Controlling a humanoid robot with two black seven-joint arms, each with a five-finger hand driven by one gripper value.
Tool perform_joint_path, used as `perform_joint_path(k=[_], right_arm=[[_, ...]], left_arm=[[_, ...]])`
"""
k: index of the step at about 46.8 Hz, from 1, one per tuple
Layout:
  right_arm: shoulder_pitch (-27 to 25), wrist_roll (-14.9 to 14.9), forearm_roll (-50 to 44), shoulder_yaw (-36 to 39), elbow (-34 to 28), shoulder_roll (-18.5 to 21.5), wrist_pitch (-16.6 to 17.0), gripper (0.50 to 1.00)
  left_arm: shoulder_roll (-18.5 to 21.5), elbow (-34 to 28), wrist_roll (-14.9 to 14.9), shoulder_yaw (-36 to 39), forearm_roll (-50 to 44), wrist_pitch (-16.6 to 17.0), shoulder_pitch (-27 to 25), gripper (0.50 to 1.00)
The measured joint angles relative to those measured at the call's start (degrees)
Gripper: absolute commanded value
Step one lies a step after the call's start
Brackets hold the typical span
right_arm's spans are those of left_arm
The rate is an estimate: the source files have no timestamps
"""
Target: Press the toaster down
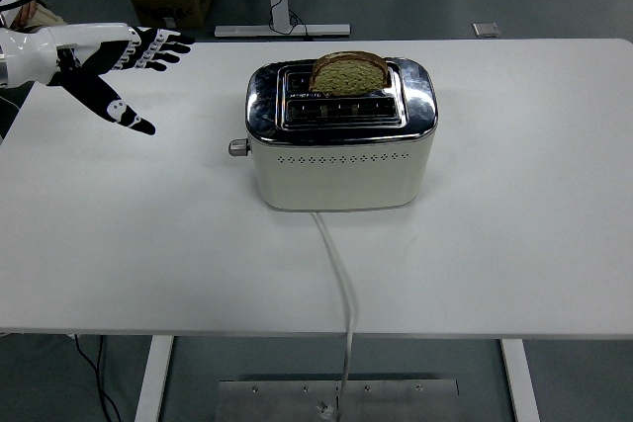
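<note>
**While your left hand hovers, the toaster lever's untouched**

While your left robot hand [104,58] hangs over the counter's [514,244] far left corner, its fingers are spread wide and it holds nothing. You've got the toaster [339,135] sitting mid-counter, well apart from that hand, with a bread slice [348,72] poking up from the back slot. Its lever knob [237,147] sticks out on the left end, and the cord [341,289] runs off the near edge
</note>
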Motion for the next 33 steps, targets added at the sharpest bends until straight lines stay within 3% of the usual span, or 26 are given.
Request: perform_joint_path(k=[20, 33], right_arm=[[0.02, 0.00, 0.00, 0.00, 0.00, 0.00, -0.08, 1.000], [0.00, 0.00, 0.03, 0.00, 0.00, 0.00, -0.08, 1.000]], left_arm=[[-3.22, -0.53, 0.00, 0.11, 4.08, 0.00, 4.77, 1.000], [-4.01, -0.42, 0.00, 0.09, 6.45, 0.00, 5.12, 1.000]])
